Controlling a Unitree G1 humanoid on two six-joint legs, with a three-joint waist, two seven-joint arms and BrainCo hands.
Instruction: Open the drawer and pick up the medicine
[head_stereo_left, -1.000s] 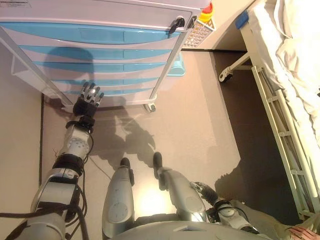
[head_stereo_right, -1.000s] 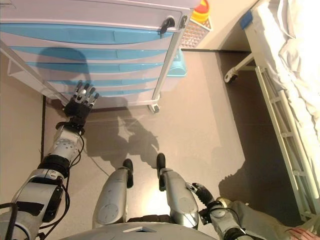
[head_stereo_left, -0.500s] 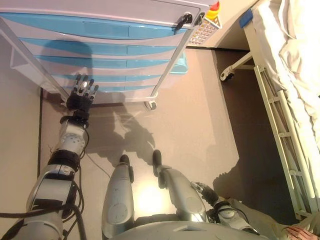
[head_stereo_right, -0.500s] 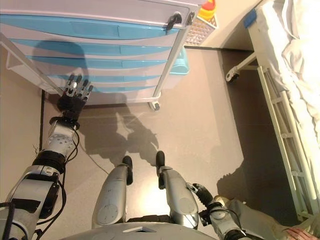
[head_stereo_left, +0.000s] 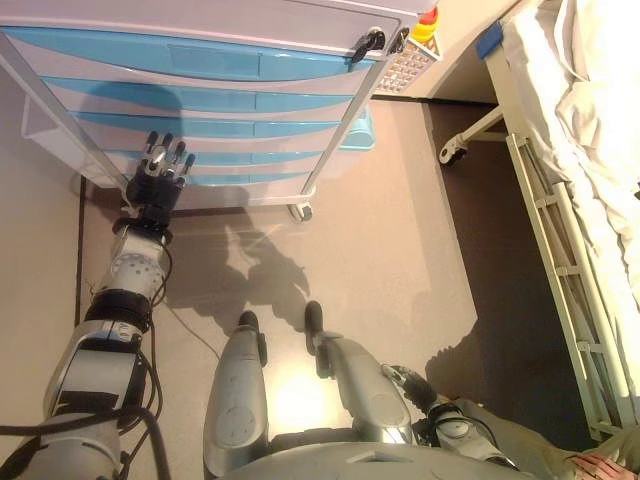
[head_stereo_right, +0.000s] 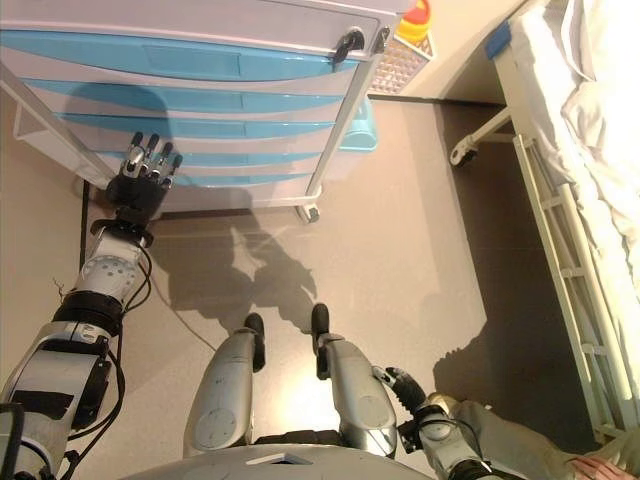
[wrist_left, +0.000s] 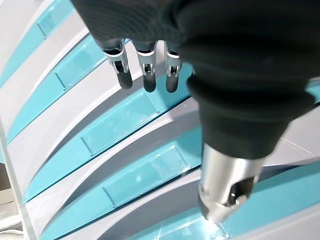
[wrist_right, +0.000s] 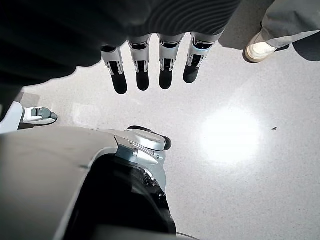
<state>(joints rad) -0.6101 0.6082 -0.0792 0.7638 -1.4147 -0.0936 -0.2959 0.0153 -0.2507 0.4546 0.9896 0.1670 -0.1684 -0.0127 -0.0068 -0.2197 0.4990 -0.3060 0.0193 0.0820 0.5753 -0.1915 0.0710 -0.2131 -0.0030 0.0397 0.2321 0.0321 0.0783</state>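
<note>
The medical cart (head_stereo_left: 330, 130) stands at the top left with several blue drawers (head_stereo_left: 200, 60), all shut. No medicine is in view. My left hand (head_stereo_left: 158, 180) is open, fingers straight, raised in front of the left part of the lower drawers. In the left wrist view its fingertips (wrist_left: 145, 80) hang just short of a blue drawer front (wrist_left: 115, 125), not touching it. My right hand (wrist_right: 150, 65) is open and empty, hanging low at my right side over the floor; it also shows in the left eye view (head_stereo_left: 403, 380).
A hospital bed (head_stereo_left: 590, 120) with white sheets and a side rail (head_stereo_left: 560, 270) runs along the right. Its caster (head_stereo_left: 447, 152) stands near the cart. A wire basket (head_stereo_left: 403, 66) hangs on the cart's right side. A person's shoe (wrist_right: 260, 47) is on the floor.
My left hand has risen and moved left, from near the cart's base to in front of the lower drawers. The right hand has not moved.
</note>
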